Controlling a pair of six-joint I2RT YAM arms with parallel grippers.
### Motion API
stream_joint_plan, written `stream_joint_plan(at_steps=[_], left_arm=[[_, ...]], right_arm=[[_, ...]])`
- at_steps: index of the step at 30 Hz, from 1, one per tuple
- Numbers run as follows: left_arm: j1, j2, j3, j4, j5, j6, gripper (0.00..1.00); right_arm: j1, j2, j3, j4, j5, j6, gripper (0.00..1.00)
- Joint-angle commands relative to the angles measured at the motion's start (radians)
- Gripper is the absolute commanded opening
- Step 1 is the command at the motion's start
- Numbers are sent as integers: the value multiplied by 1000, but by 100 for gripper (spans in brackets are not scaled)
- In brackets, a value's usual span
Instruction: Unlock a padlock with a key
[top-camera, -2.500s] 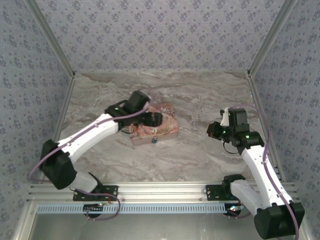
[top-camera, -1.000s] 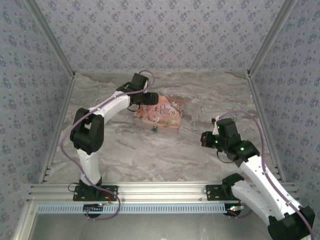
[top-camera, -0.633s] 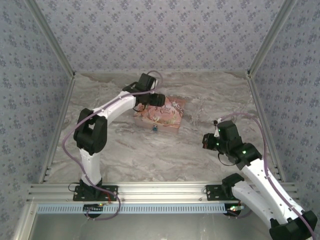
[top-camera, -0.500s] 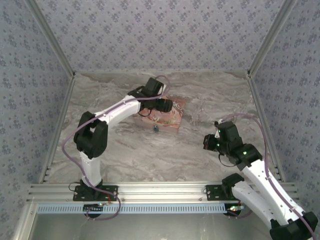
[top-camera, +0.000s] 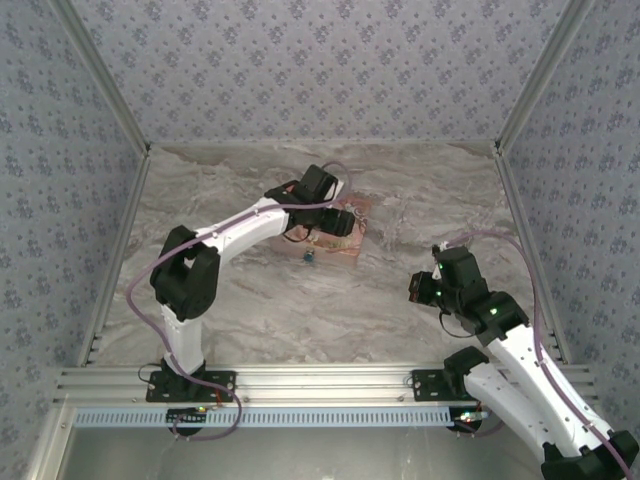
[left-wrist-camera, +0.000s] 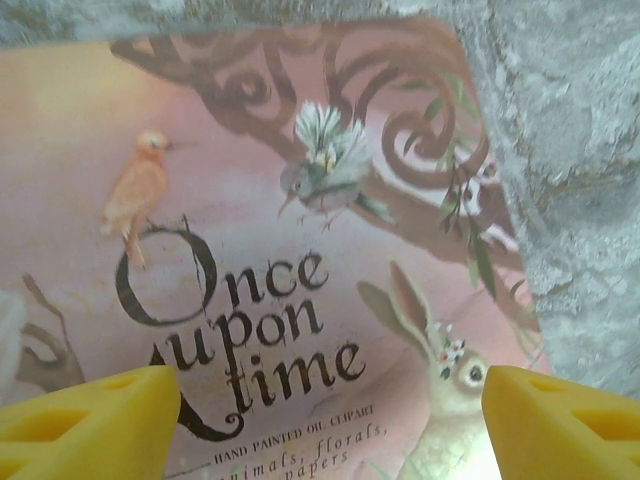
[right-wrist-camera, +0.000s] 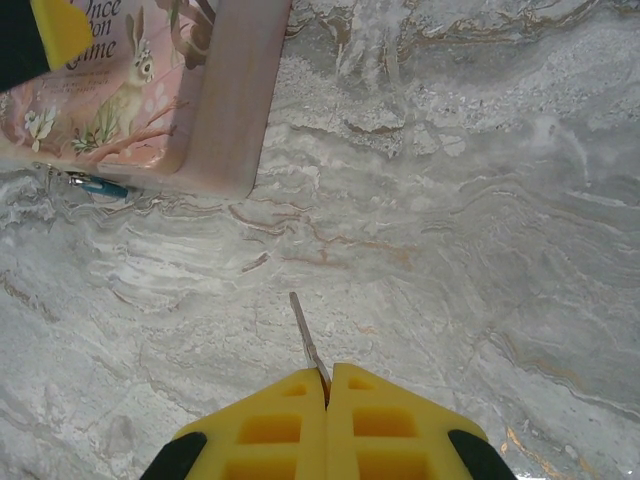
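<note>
Hanging above the pink box (top-camera: 356, 222), the left gripper (left-wrist-camera: 330, 400) has its yellow fingers (left-wrist-camera: 90, 415) spread wide apart over the lid's "Once upon a time" lettering, gripping nothing. Just beside the box's near edge, the padlock (right-wrist-camera: 100, 186), a small teal body, hangs from the clasp. Well to the right, the right gripper (right-wrist-camera: 326, 385) has its fingers pressed together on the key (right-wrist-camera: 304, 335), whose thin blade sticks out ahead over bare table.
</note>
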Motion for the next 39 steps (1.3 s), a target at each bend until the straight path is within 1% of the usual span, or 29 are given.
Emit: stream_joint_plan(at_steps=[1, 5, 9, 12, 18, 22, 24, 28, 32, 36, 39], left_arm=[[-6, -8, -51, -1, 43, -5, 79], [-21, -23, -98, 6, 74, -5, 78], [-49, -57, -162, 3, 68, -22, 77], [-67, -103, -249, 31, 66, -43, 77], [-72, -220, -413, 77, 44, -66, 77], [-70, -290, -459, 71, 15, -53, 77], [-70, -328, -477, 94, 11, -37, 78], [-70, -446, -544, 181, -12, 1, 82], [-70, -587, -656, 265, -40, 12, 86], [-69, -719, -783, 319, -55, -14, 89], [-66, -789, -863, 312, -62, -52, 89]], right_arm=[[10, -9, -2, -38, 22, 21, 0], [13, -9, -12, -34, 24, 25, 0], [15, -9, -18, -40, 25, 21, 0], [14, -9, -25, -39, 24, 20, 0], [16, -4, -36, -28, 15, 16, 0], [16, 0, -53, -2, -4, 19, 0], [17, 3, -62, 22, -16, 18, 0], [24, 8, -74, 77, -47, 21, 0], [41, 18, -80, 130, -78, 21, 0], [80, 44, -86, 204, -86, 33, 0], [116, 76, -86, 239, -82, 34, 0]])
